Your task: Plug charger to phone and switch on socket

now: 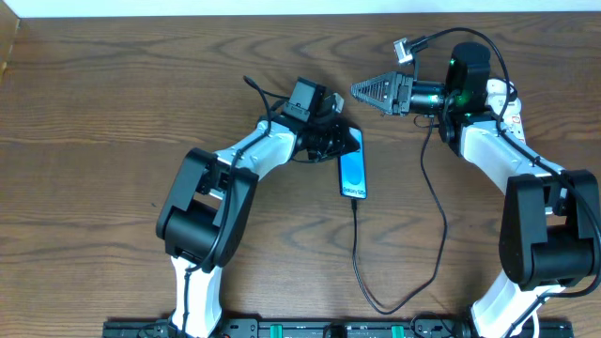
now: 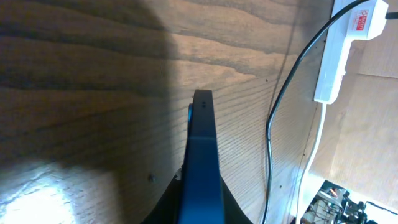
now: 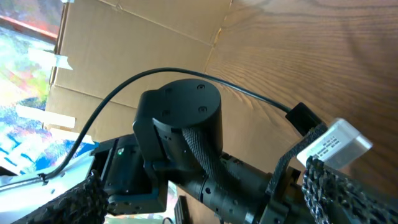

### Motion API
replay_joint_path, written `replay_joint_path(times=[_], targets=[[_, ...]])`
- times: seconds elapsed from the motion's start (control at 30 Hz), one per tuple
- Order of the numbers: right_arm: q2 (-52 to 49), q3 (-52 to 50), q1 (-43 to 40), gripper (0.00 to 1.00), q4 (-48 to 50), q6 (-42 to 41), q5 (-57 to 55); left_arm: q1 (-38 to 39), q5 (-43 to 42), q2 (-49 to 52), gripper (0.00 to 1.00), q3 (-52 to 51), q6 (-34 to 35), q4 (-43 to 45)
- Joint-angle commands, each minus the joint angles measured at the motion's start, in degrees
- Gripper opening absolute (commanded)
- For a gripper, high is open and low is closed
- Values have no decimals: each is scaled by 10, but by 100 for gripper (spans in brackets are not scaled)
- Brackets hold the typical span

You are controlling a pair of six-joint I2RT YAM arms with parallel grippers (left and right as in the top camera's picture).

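We start with the wooden table (image 1: 113,113). We see no box, tray or other container on it, so nothing sits inside anything.

The left gripper (image 1: 333,143), in the middle of the overhead frame, is clenched on the upper end of the phone (image 1: 352,169). Its wrist view shows the phone edge-on, running out from between the fingers. The right gripper (image 1: 357,91), in the upper middle of the frame, hangs released and empty. Its jaws are spread and point left, near the phone's top end but apart from it.

The socket (image 2: 339,56) shows in the upper right of the left wrist view, with its white cord (image 2: 314,143) trailing downward. We also see it at the right of the overhead frame, partly behind the right arm.

The charger (image 1: 357,253) runs from the phone's lower end toward the bottom of the frame, then loops and climbs on the right. We cannot tell whether its tip is seated in the port.

We judge that the plugging step is in hand, with the phone being steadied. Next we would check that tip, press it home if it is loose, then reach for the socket's switch.
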State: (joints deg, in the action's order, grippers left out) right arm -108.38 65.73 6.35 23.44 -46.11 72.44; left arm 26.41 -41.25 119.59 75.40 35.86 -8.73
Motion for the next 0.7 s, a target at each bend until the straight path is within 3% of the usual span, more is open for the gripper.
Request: replay_joint_path(times=[0.0,0.23,0.67], targets=[[-6,0,1,99,1,-3,2,4,9,0,7,9,9,2],[-6,0,1,99,1,-3,2,4,74,5,6,9,9,2],[-6,0,1,99,1,-3,2,4,75,32,7,9,9,1]])
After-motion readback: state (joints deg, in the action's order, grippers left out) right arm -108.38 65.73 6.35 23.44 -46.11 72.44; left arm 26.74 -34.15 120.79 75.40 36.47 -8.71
